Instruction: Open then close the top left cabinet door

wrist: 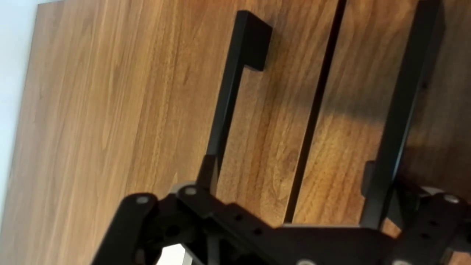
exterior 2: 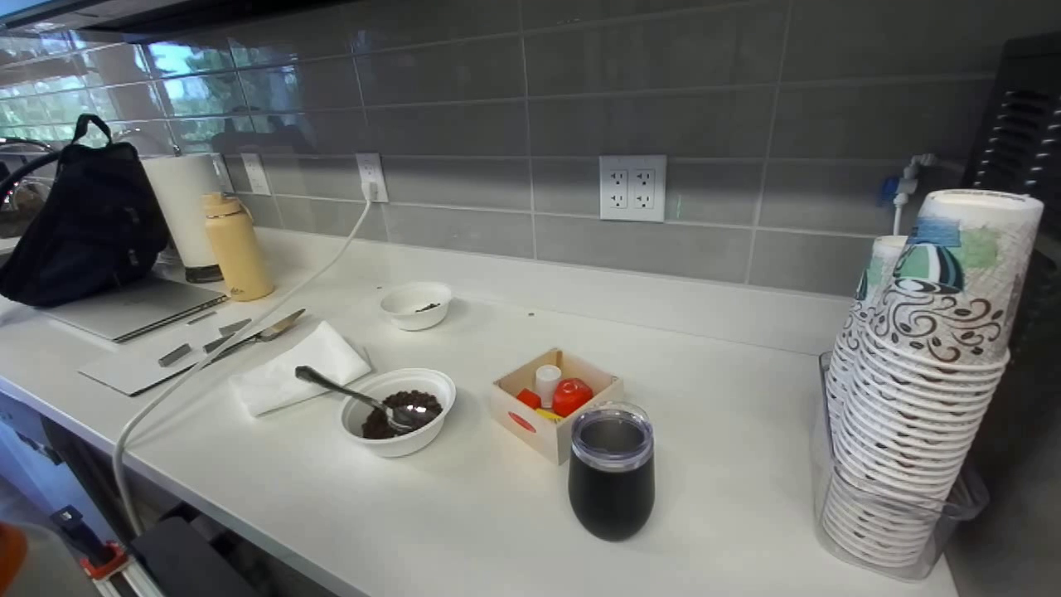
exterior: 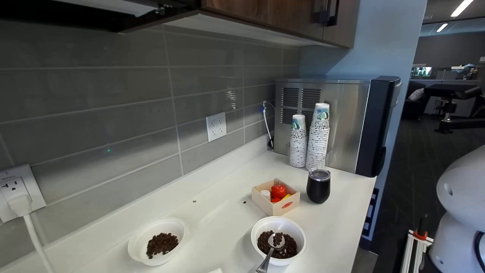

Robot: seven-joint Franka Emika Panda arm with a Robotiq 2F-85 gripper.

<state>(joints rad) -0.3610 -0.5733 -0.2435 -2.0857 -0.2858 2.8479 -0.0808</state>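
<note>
The top left cabinet door is a medium-brown wood-grain panel on the right of the wrist view, which looks upside down. In an exterior view the door shows at the top, flush with its neighbour. It looks shut. Its black bar handle runs in front of one gripper finger, whose tip shows past the bar, between bar and door. My gripper is open, fingers wide apart across the seam. Its other finger overlaps the neighbouring handle; contact cannot be told. The gripper is out of both exterior views.
The neighbouring door ends at a pale wall. Below stand a steel appliance, paper cup stacks, a black tumbler, a wooden box and white bowls. A backpack and yellow bottle stand farther along.
</note>
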